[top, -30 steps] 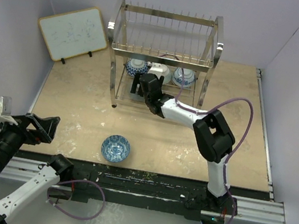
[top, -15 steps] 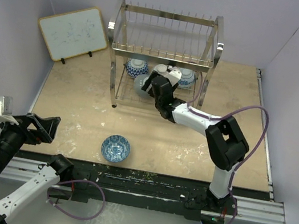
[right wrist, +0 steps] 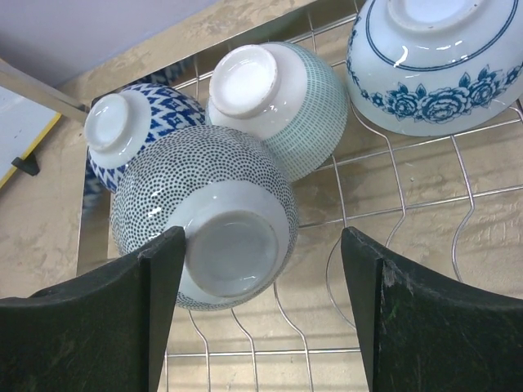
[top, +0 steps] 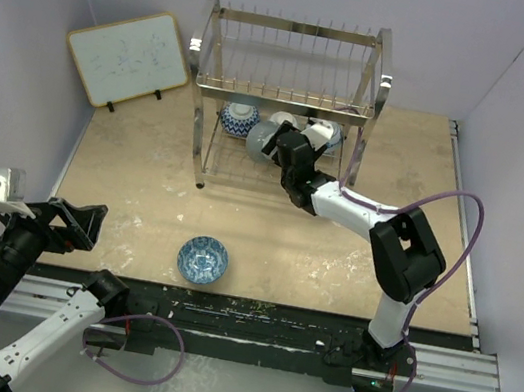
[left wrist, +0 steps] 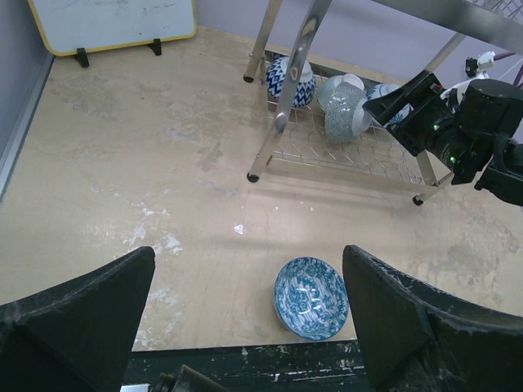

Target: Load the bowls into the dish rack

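The silver wire dish rack (top: pixel 291 59) stands at the back. On its lower tier lie several upturned bowls: a blue zigzag one (right wrist: pixel 131 131), a green-lined one (right wrist: pixel 286 106), a blue-flowered one (right wrist: pixel 433 65) and a dotted one (right wrist: pixel 204 204). My right gripper (right wrist: pixel 261 237) is open just in front of the dotted bowl (top: pixel 260 140), its left finger right beside the bowl's foot. A blue-patterned bowl (top: pixel 202 259) sits upright on the table near the front edge. My left gripper (left wrist: pixel 249 269) is open and empty, high above the table's near left, the blue bowl (left wrist: pixel 310 296) below it.
A wood-framed whiteboard (top: pixel 129 56) leans at the back left. The rack's posts (left wrist: pixel 290 90) and wire floor (right wrist: pixel 384 212) surround my right gripper (top: pixel 285 149). The black table edge runs just in front of the blue bowl.
My right arm has swung right along the rack's lower tier, and the dotted bowl now shows lying on the wires left of the gripper. The left arm has barely moved.
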You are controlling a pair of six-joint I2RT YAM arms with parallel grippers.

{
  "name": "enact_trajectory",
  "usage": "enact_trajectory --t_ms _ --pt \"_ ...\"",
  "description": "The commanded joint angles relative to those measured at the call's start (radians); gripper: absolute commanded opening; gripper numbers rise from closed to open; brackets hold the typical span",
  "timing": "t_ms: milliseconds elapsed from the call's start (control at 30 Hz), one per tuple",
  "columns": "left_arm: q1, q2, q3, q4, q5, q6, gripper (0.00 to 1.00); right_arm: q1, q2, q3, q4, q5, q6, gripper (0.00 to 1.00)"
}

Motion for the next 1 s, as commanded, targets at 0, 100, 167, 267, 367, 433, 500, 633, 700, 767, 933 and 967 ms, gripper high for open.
enact_trajectory --t_ms 0,100,167,267,367,433,500,633,700,767,933,967 --pt "0.000 -0.003 0.002 0.015 -0.006 -0.014 0.99 -0.034 0.022 -0.026 -0.133 0.072 -0.016 0.77" --pt "0.000 -0.001 0.003 0.014 -0.006 -0.013 0.99 -0.033 0.024 -0.042 -0.045 0.000 -0.083 0.79" --pt "0.000 0.000 0.003 0.015 -0.005 -0.013 0.99 -0.034 0.032 -0.046 -0.004 -0.055 -0.117 0.80" --pt "0.000 0.000 0.002 0.015 -0.006 -0.012 0.99 -0.033 0.053 -0.028 0.018 -0.120 -0.154 0.80" --pt "0.000 -0.003 0.000 0.016 -0.008 -0.013 0.99 -0.033 0.069 -0.021 0.052 -0.186 -0.191 0.80" --pt "0.000 -0.004 -0.002 0.017 -0.008 -0.012 0.99 -0.034 0.078 -0.011 0.057 -0.214 -0.198 0.80" --pt "0.000 -0.004 -0.004 0.018 -0.008 -0.012 0.99 -0.033 0.086 -0.001 0.057 -0.227 -0.200 0.80" --pt "0.000 -0.005 -0.003 0.016 -0.010 -0.009 0.99 -0.033 0.098 0.016 0.057 -0.239 -0.200 0.77" --pt "0.000 -0.007 -0.004 0.015 -0.012 -0.010 0.99 -0.034 0.104 0.024 0.058 -0.245 -0.199 0.76" --pt "0.000 -0.011 -0.006 0.013 -0.013 -0.011 0.99 -0.032 0.109 0.031 0.060 -0.247 -0.201 0.74" --pt "0.000 -0.018 -0.010 0.007 -0.015 -0.014 0.99 -0.032 0.118 0.048 0.065 -0.231 -0.209 0.66" --pt "0.000 -0.019 -0.009 0.005 -0.016 -0.014 0.99 -0.033 0.118 0.052 0.069 -0.230 -0.214 0.65"
